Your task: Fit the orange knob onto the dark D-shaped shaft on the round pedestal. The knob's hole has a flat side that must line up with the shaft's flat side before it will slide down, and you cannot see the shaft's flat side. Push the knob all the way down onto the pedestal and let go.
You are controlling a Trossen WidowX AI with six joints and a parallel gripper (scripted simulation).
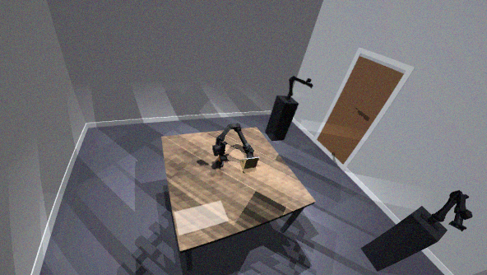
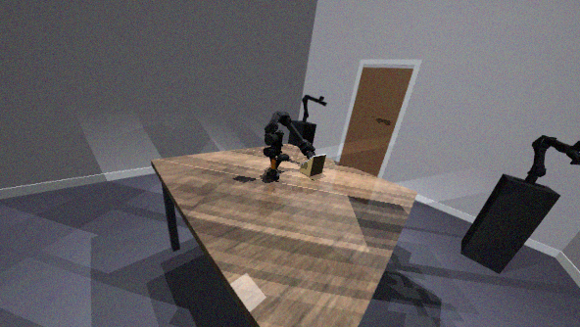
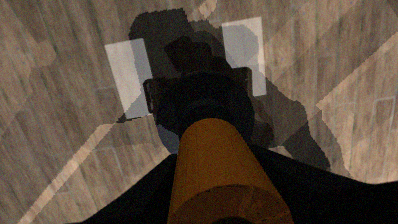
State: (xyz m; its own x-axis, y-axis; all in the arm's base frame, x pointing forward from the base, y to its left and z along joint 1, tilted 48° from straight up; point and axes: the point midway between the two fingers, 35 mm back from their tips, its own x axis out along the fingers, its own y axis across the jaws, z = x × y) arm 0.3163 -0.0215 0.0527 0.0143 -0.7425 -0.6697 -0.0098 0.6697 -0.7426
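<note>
The orange knob (image 2: pixel 273 164) (image 3: pixel 217 160) is held between the fingers of my gripper (image 2: pixel 274 158) (image 3: pixel 212 156), which is shut on it and points down. In the top view the knob shows only as a faint orange spot under the arm. The dark round pedestal (image 2: pixel 269 175) (image 3: pixel 167 107) is directly below the knob, and in the wrist view the knob's far end overlaps its near part. The shaft is hidden behind the knob or lost in the dark. I cannot tell whether knob and shaft touch. The flat sides are not visible.
A small box with a dark face (image 1: pixel 249 163) (image 2: pixel 317 164) stands by the arm's base. Two pale rectangles (image 3: pixel 127 75) (image 3: pixel 245 45) lie beyond the pedestal. A pale sheet (image 1: pixel 201 217) (image 2: pixel 248 292) lies near the table's edge. Two other arms stand on black blocks away from the table.
</note>
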